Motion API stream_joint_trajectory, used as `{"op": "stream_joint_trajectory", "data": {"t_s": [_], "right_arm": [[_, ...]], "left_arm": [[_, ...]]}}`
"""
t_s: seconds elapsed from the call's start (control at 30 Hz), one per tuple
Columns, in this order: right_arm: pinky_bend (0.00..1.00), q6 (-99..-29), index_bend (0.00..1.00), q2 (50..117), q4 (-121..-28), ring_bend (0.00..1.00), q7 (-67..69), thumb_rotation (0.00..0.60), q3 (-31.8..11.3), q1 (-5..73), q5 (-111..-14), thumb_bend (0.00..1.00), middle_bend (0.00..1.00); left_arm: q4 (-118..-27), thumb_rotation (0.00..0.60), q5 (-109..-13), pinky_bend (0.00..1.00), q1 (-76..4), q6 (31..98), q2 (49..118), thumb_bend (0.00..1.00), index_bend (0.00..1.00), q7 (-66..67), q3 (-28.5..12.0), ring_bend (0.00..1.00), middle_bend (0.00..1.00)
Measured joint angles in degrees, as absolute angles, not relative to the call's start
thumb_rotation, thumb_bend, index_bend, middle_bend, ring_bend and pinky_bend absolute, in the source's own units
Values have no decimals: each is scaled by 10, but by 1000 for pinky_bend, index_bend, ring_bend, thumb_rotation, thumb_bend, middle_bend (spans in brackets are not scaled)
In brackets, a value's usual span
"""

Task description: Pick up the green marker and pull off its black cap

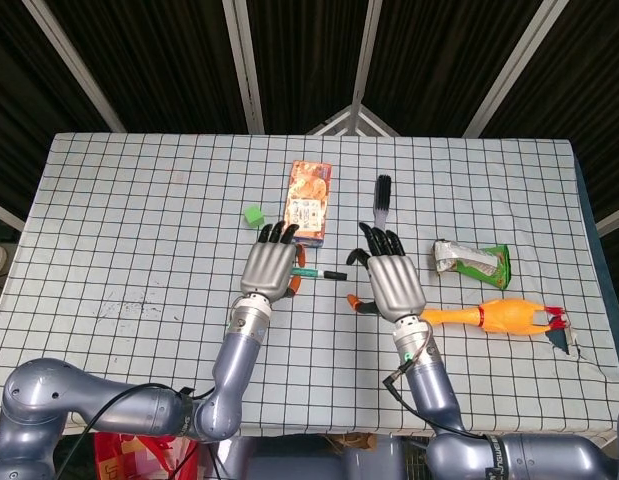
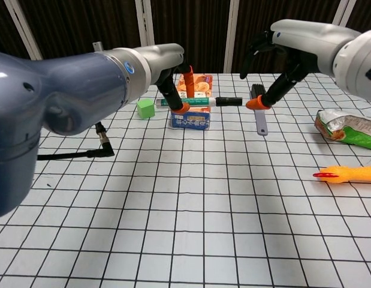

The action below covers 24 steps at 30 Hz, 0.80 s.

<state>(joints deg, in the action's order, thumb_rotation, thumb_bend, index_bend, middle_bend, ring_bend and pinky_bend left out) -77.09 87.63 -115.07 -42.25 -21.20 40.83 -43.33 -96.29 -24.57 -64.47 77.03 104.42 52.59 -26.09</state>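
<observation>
Green marker [image 2: 186, 102], light, stiff and slick, was grasped mid-barrel by left hand [image 1: 271, 268]; right hand [image 1: 390, 280], empty with fingers spread, neared black cap [image 2: 228, 101].

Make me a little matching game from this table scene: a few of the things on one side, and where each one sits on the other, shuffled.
Things:
1. green marker with black cap
2. small green cube
3. yellow rubber chicken
4. grey brush with black bristles

Places:
A. lying by the table's right edge, near the green snack bag
B. held above the table in the left hand
C. on the cloth, left of the orange box
D. on the cloth, right of the orange box

Pairs: 1-B, 2-C, 3-A, 4-D
</observation>
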Motion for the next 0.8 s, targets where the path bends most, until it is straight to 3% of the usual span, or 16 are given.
{"op": "stream_joint_trajectory", "data": {"t_s": [0.33, 0.8], "right_arm": [[36, -793, 431, 908, -1140, 24, -427, 600, -231, 440, -396, 240, 17], [36, -795, 486, 917, -1114, 29, -416, 600, -224, 449, -368, 240, 19]], "left_arm": [[-953, 600, -247, 0, -661, 772, 1062, 537, 589, 524, -267, 0, 88], [-966, 600, -242, 0, -662, 780, 1059, 536, 589, 526, -268, 0, 88]]}}
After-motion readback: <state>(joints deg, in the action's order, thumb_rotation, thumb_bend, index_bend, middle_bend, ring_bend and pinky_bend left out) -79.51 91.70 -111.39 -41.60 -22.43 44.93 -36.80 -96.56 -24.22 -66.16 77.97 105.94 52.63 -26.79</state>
